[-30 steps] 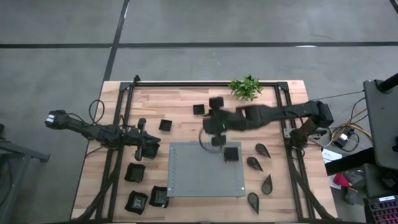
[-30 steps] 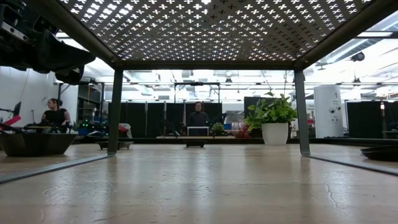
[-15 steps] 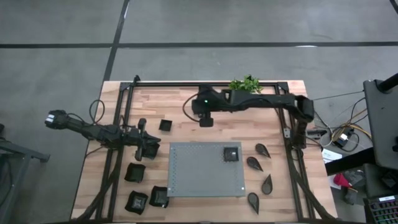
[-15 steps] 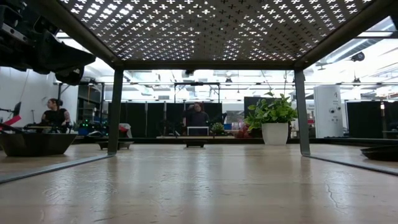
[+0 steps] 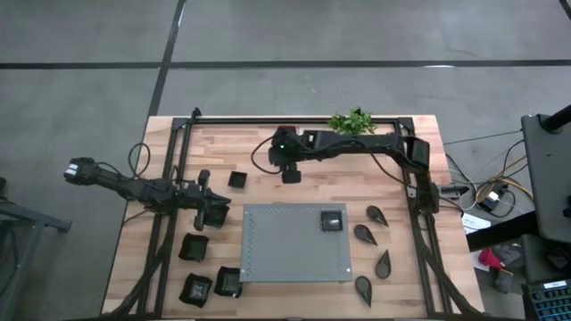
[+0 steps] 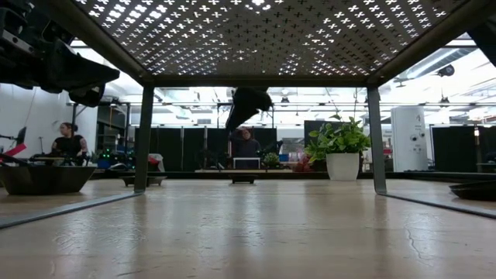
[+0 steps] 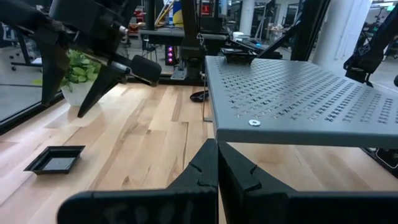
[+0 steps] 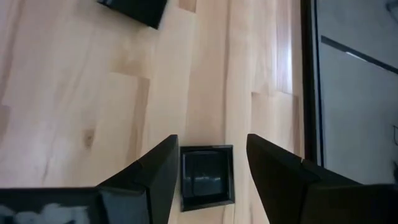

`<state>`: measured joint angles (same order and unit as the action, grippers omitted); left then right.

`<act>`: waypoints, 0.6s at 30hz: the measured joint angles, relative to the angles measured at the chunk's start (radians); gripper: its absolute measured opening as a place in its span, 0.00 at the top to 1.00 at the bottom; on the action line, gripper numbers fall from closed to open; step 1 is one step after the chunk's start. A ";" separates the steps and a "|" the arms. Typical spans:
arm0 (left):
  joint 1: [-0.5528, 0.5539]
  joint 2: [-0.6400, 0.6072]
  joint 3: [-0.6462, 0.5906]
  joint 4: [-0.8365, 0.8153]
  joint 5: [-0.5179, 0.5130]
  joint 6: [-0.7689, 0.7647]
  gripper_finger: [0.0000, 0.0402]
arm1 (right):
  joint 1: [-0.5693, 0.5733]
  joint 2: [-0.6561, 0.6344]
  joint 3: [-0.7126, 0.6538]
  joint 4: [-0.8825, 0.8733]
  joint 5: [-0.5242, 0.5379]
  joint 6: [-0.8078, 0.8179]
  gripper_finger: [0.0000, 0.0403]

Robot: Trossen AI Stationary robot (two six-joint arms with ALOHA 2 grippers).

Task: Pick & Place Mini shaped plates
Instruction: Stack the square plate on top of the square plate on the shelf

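Note:
My right gripper [image 5: 290, 171] hangs open over the far part of the table, and it also shows in the low view [image 6: 248, 105], above the wood. In the right wrist view a small square black plate [image 8: 207, 174] lies flat on the table below, between its two fingers [image 8: 155, 174], untouched. A second small square plate [image 8: 134, 9] lies beyond. One small square plate [image 5: 331, 220] rests on the grey dotted mat [image 5: 285, 254]. Another [image 5: 236, 179] lies left of it on the wood. My left gripper [image 5: 214, 212] waits shut at the mat's left edge.
Several teardrop plates [image 5: 364, 234] lie right of the mat, and larger squarish plates [image 5: 194, 247] lie at the near left. A green plant [image 5: 352, 123] stands at the far edge. The mat is a raised perforated platform [image 7: 292, 93]. People show in the room beyond.
My right gripper has gone from over the mat's far edge toward the table's far edge and left, away from the plate on the mat, and now hangs over the small square plates there. It has come into the low view from above.

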<state>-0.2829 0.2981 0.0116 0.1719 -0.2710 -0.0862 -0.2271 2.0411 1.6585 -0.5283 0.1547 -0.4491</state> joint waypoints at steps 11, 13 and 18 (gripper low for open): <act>0.000 0.000 0.000 -0.001 0.000 0.000 1.00 | -0.026 0.003 -0.053 -0.048 -0.054 0.029 0.57; 0.000 0.000 0.000 -0.001 0.000 0.000 1.00 | -0.025 0.003 -0.063 -0.044 -0.054 0.030 0.57; 0.000 0.000 0.000 -0.002 0.000 0.000 1.00 | -0.024 0.020 -0.071 -0.043 -0.058 0.030 0.57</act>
<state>-0.2829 0.2981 0.0119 0.1696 -0.2710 -0.0862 -0.2516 2.0615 1.5870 -0.5712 0.0963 -0.4195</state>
